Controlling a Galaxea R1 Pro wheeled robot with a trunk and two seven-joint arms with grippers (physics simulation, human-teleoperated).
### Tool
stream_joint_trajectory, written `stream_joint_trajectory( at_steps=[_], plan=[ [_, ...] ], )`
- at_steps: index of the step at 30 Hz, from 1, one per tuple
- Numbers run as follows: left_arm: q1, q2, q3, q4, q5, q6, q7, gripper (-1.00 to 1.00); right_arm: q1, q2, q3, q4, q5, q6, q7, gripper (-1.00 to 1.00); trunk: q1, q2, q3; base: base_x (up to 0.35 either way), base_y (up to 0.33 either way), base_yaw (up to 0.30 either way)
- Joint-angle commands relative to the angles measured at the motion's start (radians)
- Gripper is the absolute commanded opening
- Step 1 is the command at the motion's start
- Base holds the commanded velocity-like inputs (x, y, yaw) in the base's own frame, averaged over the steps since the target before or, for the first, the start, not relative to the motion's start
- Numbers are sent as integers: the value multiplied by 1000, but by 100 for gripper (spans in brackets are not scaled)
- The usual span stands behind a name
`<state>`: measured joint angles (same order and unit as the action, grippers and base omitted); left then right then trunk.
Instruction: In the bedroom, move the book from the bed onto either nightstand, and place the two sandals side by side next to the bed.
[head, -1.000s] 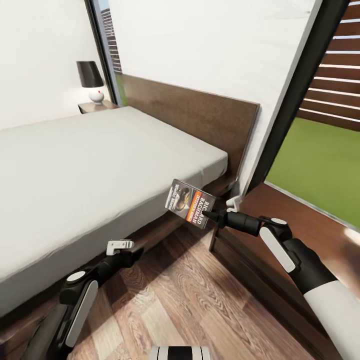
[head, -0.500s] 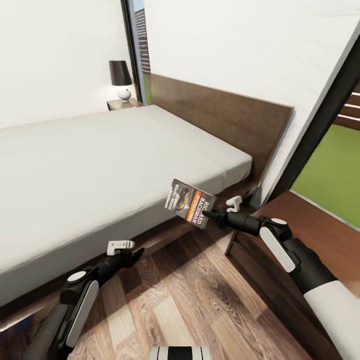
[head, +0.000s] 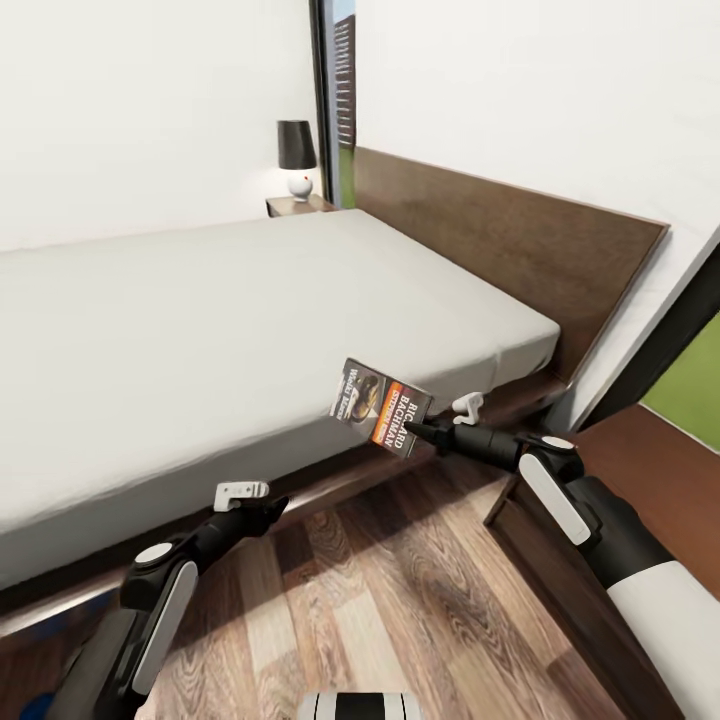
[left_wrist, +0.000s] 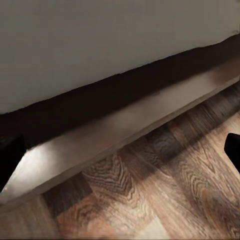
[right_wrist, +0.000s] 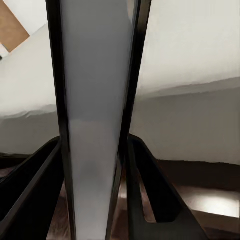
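The right hand (head: 432, 430) is clamped on the lower corner of the small thin paperback book with a grey-dark cover, an orange band and white lettering (head: 381, 406); the book is held up in the air, tilted, its cover facing the head camera, in front of the side edge of the low wide bed with a pale grey-white mattress and dark brown wooden frame (head: 200, 330) and above the brown wood-plank floor (head: 400, 610). In the right wrist view the book (right_wrist: 95, 115) shows edge-on as a pale upright band between the two dark fingers (right_wrist: 150, 195), which press against its two faces. The book is off the mattress, hanging just past the bed's long edge, near the corner by the plain dark brown headboard (head: 520, 240). The left hand (head: 243, 491) hangs low beside the bed's wooden side rail, apart from the book, with nothing between its black fingers; they stand spread, and the left wrist view looks between them at the bed rail (left_wrist: 125, 135) and floor. At the far head corner of the bed stands a low dark wood nightstand (head: 298, 204) carrying a lamp with a black shade and white round base (head: 296, 158). A second dark reddish-brown cabinet (head: 640, 500) stands on the near side of the headboard, beside the right arm.
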<state>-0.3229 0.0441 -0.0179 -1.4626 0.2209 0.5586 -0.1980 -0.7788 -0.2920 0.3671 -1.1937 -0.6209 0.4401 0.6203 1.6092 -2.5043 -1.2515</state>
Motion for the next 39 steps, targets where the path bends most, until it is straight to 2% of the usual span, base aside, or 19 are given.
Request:
stream_joint_trajectory(
  at_steps=[1,5,7,10,39],
  plan=[
    [-1,0,-1,0,5,6,0,100,0,-1,1,-1,-14,8,-2,-100,0,0,-1,0,0,281],
    [-1,0,-1,1,5,5,0,100,0,0,5,-1,-14,8,-2,-100,0,0,-1,0,0,281],
    [-1,0,-1,1,6,5,0,100,0,-1,27,-1,-14,8,-3,-100,0,0,-1,0,0,281],
    [-1,0,-1,1,6,5,0,100,0,-1,32,-1,-14,8,-4,-100,0,0,-1,0,0,281],
    [-1,0,-1,2,6,4,-1,100,0,-1,33,0,-14,8,-4,-100,0,0,-1,0,0,281]
  ],
)
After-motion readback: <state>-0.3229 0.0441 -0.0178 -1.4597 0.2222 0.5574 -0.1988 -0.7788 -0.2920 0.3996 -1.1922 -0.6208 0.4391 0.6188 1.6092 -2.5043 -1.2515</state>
